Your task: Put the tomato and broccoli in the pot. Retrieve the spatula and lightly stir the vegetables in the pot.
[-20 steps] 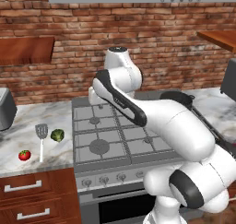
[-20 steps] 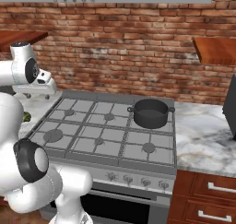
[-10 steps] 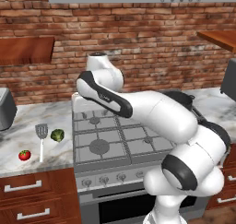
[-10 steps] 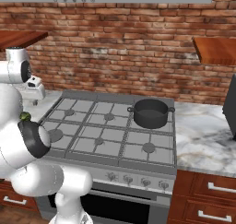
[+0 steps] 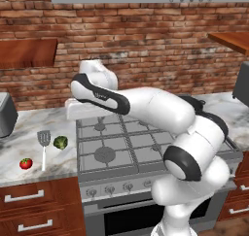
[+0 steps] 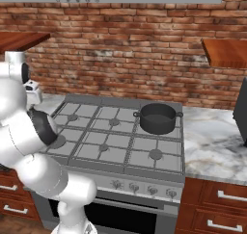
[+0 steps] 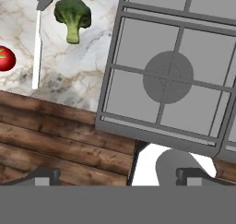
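Observation:
The hand view looks down on the marble counter left of the stove. There lie the red tomato (image 7: 5,58), the green broccoli (image 7: 73,15) and the grey spatula (image 7: 36,48), its slotted head at the top edge. My gripper (image 7: 120,176) is open and holds nothing, hovering high above the stove's front left corner, apart from all three. In the left base view the tomato (image 5: 26,163), spatula (image 5: 44,148) and broccoli (image 5: 60,142) lie close together, left of the stove. The dark pot (image 6: 157,117) stands on the rear right burner.
The gas stove (image 5: 126,143) has bare grates apart from the pot. A grey toaster (image 5: 5,116) stands at the far left of the counter. Wooden drawers (image 5: 34,206) run under the counter. A dark appliance (image 6: 241,112) stands on the right-hand counter.
The arm has swung left from over the middle of the stove toward its left side. The gripper has stayed open. The vegetables, spatula and pot have not moved.

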{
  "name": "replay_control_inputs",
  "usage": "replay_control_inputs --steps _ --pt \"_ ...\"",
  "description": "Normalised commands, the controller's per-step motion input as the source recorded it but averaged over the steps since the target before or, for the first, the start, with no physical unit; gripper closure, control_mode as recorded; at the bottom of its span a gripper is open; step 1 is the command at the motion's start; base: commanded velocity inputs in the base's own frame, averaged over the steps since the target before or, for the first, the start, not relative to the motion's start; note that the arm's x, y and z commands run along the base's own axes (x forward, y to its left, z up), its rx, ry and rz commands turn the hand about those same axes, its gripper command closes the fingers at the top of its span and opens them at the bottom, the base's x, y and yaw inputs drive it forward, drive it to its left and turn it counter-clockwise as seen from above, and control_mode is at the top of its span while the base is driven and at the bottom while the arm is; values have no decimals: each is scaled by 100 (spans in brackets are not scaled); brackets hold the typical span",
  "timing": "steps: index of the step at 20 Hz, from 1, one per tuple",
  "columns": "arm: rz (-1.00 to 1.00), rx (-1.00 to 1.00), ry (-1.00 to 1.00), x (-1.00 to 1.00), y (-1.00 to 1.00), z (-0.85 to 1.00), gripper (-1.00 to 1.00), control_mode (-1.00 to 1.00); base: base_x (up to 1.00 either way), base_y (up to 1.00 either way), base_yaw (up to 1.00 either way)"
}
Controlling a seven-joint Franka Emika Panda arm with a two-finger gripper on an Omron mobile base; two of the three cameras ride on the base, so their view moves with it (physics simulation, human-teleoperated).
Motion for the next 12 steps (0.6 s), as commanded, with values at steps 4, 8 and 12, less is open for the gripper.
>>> replay_control_inputs --steps 4,8,12 --pt "0 -3 -7 4 26 -25 -100 -100 0 0 0" --pt "0 -3 -11 19 35 -44 -100 -100 0 0 0" --pt "0 -2 -8 25 33 -37 -100 -100 0 0 0"
